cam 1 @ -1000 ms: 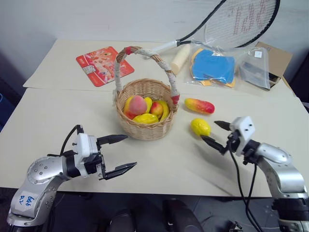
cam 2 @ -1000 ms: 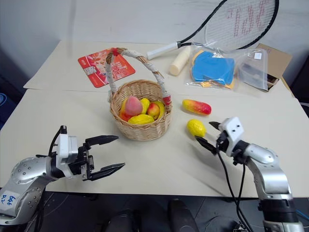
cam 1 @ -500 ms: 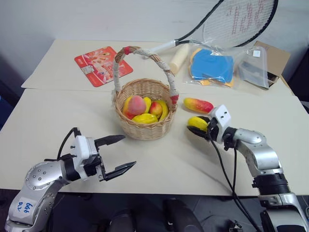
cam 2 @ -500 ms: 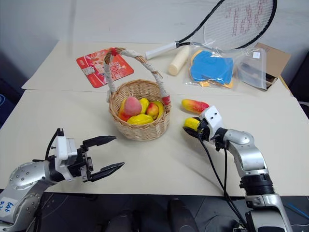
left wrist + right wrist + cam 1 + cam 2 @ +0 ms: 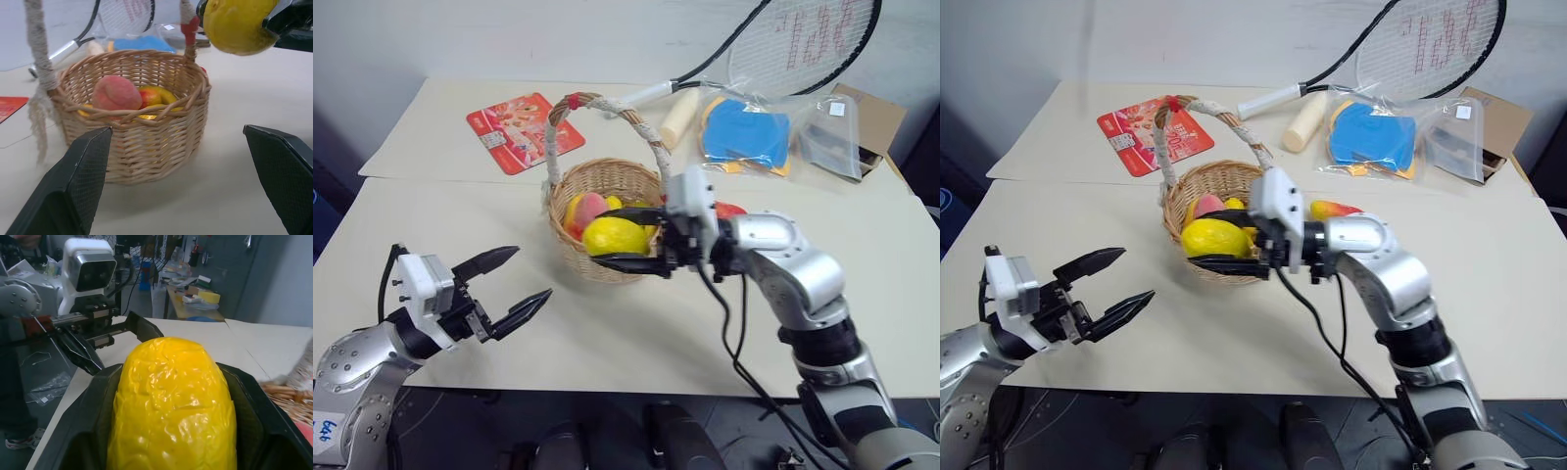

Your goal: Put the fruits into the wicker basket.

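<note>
Cream tabletop point(image 5: 431, 225) against white wall point(image 5: 509, 39), racket point(image 5: 783, 44) at back.

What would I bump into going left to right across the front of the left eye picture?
Left claw standing open → yellow lemon, pinched in the right claw in front of the wicker basket → the right arm.

Far side of the bench point(image 5: 431, 225): a racket point(image 5: 783, 44), a cream cylinder point(image 5: 677, 117) by its grip, a red card point(image 5: 524, 132), bagged blue item point(image 5: 746, 132), cardboard box point(image 5: 876, 117) at the corner.
</note>
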{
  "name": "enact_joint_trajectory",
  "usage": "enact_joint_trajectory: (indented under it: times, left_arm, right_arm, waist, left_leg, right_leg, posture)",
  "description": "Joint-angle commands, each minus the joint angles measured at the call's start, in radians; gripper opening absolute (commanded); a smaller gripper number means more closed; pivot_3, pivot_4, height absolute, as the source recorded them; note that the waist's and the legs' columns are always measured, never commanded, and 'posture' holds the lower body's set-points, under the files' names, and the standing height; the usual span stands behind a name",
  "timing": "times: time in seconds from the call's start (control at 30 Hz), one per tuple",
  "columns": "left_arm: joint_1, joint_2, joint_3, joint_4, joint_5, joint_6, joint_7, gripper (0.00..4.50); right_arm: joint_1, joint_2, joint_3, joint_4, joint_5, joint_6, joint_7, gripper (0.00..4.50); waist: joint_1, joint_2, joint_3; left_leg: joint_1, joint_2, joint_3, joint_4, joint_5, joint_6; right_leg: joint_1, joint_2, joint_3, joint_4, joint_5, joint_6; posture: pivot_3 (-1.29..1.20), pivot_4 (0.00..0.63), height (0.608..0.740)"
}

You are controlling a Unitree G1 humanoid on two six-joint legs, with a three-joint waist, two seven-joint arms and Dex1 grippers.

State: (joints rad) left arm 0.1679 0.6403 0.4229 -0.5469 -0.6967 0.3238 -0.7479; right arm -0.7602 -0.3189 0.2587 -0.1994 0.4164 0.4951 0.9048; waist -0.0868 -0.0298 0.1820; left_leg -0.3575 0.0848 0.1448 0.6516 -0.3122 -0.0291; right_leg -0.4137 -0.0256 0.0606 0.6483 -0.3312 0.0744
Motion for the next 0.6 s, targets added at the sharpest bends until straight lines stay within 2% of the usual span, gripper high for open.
enact_joint_trajectory:
  times: [0.03,0.13,0.3,0.37,0.5,0.6]
  left_arm:
    - [0.001,-0.008,0.015,-0.046,-0.016,-0.005,0.022,4.50]
    - [0.018,-0.018,0.012,-0.067,-0.017,-0.002,0.036,4.50]
    - [0.034,-0.023,0.009,-0.080,-0.017,-0.001,0.047,4.50]
    - [0.030,-0.023,0.006,-0.079,-0.016,-0.002,0.049,4.50]
    - [0.004,-0.011,-0.004,-0.062,-0.019,0.000,0.040,4.50]
    - [-0.021,0.006,-0.006,-0.036,-0.020,0.004,0.021,4.50]
  right_arm:
    - [-0.037,0.040,0.050,0.072,-0.186,-0.102,-0.159,2.42]
    - [-0.043,0.048,0.047,0.119,-0.277,-0.139,-0.241,2.42]
    - [-0.028,0.035,0.066,0.109,-0.289,-0.170,-0.183,4.01]
    - [-0.010,0.049,0.037,0.082,-0.213,-0.212,-0.117,4.45]
    - [0.037,0.057,-0.080,0.008,-0.029,-0.222,-0.035,4.45]
    - [0.131,-0.035,-0.120,-0.106,0.159,-0.135,0.140,4.45]
  waist:
    - [0.001,0.000,0.000]
    - [0.002,-0.001,-0.001]
    - [-0.004,-0.001,-0.001]
    - [-0.005,-0.001,-0.001]
    - [-0.002,-0.001,-0.001]
    - [0.006,-0.001,-0.001]
  left_leg:
    - [0.000,0.000,0.000,0.000,0.000,0.000]
    - [-0.001,-0.001,0.000,0.000,0.000,0.000]
    - [-0.001,0.000,0.002,-0.001,-0.001,0.001]
    - [-0.001,0.000,0.002,-0.001,-0.001,0.000]
    - [-0.001,0.000,0.002,-0.002,0.000,-0.001]
    - [-0.001,0.001,0.001,-0.001,-0.001,0.000]
  right_leg:
    - [0.000,0.000,0.000,0.000,0.000,0.000]
    - [0.000,-0.001,-0.001,-0.001,0.000,0.000]
    - [-0.001,0.000,-0.001,-0.002,0.000,0.000]
    - [-0.002,0.001,-0.001,-0.002,0.000,0.000]
    - [-0.002,0.002,-0.001,-0.001,0.000,0.000]
    - [-0.001,0.001,-0.001,-0.001,0.000,0.000]
  posture:
    - [0.00,0.150,0.740]
    - [0.00,0.150,0.740]
    - [0.00,0.150,0.740]
    - [0.00,0.150,0.740]
    - [0.00,0.150,0.740]
    - [0.00,0.150,0.740]
